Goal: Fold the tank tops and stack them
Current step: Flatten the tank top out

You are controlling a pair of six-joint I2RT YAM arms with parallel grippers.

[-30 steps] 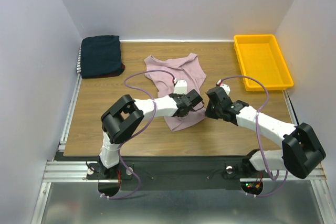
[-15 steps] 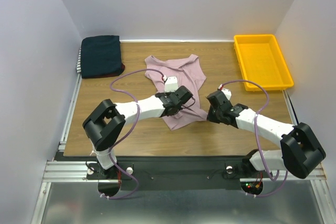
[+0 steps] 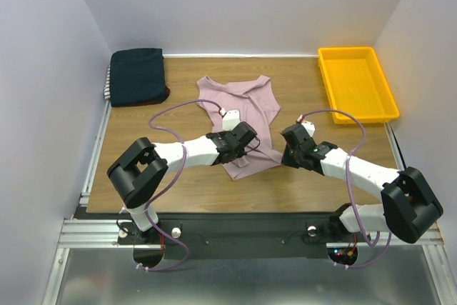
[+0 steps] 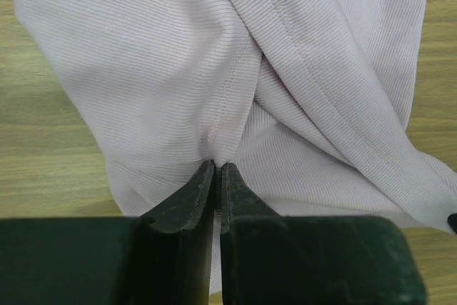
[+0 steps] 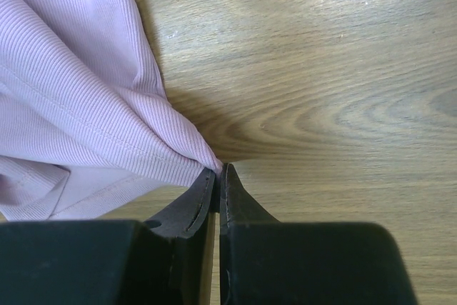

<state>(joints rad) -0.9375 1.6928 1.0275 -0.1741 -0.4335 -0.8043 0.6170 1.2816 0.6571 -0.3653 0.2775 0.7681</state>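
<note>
A pale dusty-pink tank top (image 3: 246,105) lies rumpled on the wooden table's middle. My left gripper (image 3: 244,146) sits over its lower part, shut on a pinched fold of the cloth (image 4: 178,69); in the left wrist view the gripper (image 4: 216,166) has its jaws together with the fabric bunched at the tips. My right gripper (image 3: 284,155) is shut on the top's lower right corner (image 5: 64,105), low over the wood; its tips show in the right wrist view (image 5: 220,169). A folded stack with a dark navy top (image 3: 136,75) uppermost lies at the back left, striped and red edges showing.
A yellow plastic tray (image 3: 357,80) stands at the back right. White walls close in the table on three sides. Both arms reach inward and their cables loop above the table's middle. Bare wood (image 3: 143,148) shows left of the pink top.
My left gripper has moved slightly left with the cloth pinched, and its elbow has swung left. The pink top's lower part looks about the same. The right gripper has barely moved.
</note>
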